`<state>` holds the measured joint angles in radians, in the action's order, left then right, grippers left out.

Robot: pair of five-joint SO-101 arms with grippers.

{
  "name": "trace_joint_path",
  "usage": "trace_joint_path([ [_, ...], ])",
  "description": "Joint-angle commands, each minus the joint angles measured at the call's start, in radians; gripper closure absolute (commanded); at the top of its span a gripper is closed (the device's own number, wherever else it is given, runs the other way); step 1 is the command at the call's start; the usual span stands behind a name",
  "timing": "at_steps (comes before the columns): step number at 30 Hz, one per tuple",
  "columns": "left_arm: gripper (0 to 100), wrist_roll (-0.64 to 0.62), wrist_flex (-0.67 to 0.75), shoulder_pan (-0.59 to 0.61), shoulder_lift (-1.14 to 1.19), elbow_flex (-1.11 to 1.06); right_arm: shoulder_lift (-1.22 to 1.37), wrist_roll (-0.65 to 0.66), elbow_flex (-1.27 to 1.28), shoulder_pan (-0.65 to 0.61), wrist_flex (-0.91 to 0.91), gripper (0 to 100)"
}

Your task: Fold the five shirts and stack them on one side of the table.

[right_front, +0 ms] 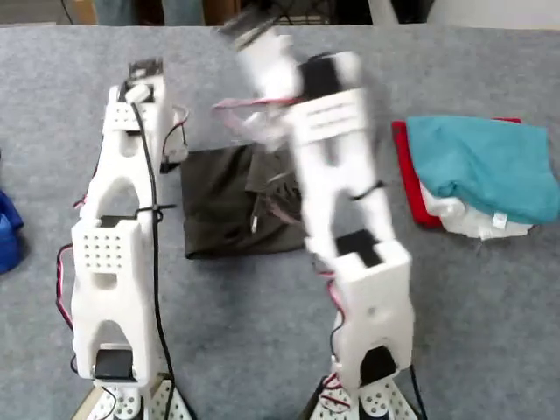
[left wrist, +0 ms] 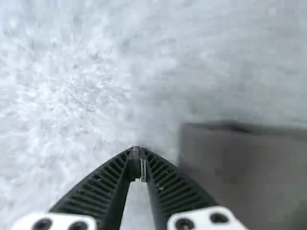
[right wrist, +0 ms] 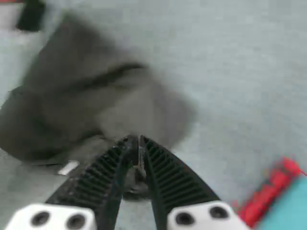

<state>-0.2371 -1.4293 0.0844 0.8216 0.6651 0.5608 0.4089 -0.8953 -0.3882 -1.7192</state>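
A dark olive shirt (right_front: 223,206) lies partly folded on the grey table between the two arms. At the right side sits a stack with a teal shirt (right_front: 481,162) on top, a white shirt (right_front: 477,219) under it and a red shirt (right_front: 407,171) at the bottom. My left gripper (left wrist: 139,155) is shut and empty over bare table, with the dark shirt's edge (left wrist: 240,167) beside it. My right gripper (right wrist: 138,142) is shut above the dark shirt (right wrist: 91,105), and nothing shows between its fingers. The right arm (right_front: 324,114) is blurred over the shirt's far right part.
A blue cloth (right_front: 7,232) lies at the table's left edge. The red shirt (right wrist: 266,194) and teal shirt (right wrist: 295,203) appear at a corner of the right wrist view. Open grey table (right_front: 490,315) lies in front of the stack.
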Motion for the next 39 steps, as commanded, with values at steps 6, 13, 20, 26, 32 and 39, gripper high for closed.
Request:
trace_joint_path([
  [6,97,-0.038,0.106,0.222,-0.011,0.021,0.116,-0.011,0.019,-0.074,0.02,98.3],
  [13,97,-0.061,0.103,0.271,0.031,0.097,0.22,-0.011,0.036,-0.14,-0.025,98.3],
  [20,97,-0.06,0.103,0.272,0.048,0.124,0.343,-0.002,-0.024,0.028,0.031,98.3],
  [26,97,-0.06,0.104,0.265,0.048,0.124,0.423,-0.002,-0.254,0.204,0.081,98.3],
  [32,97,-0.058,0.104,0.248,0.049,0.124,0.53,-0.002,-0.509,0.261,0.138,98.3],
  [39,97,-0.058,0.106,0.246,0.049,0.124,0.651,-0.003,-0.743,0.37,0.199,98.3],
])
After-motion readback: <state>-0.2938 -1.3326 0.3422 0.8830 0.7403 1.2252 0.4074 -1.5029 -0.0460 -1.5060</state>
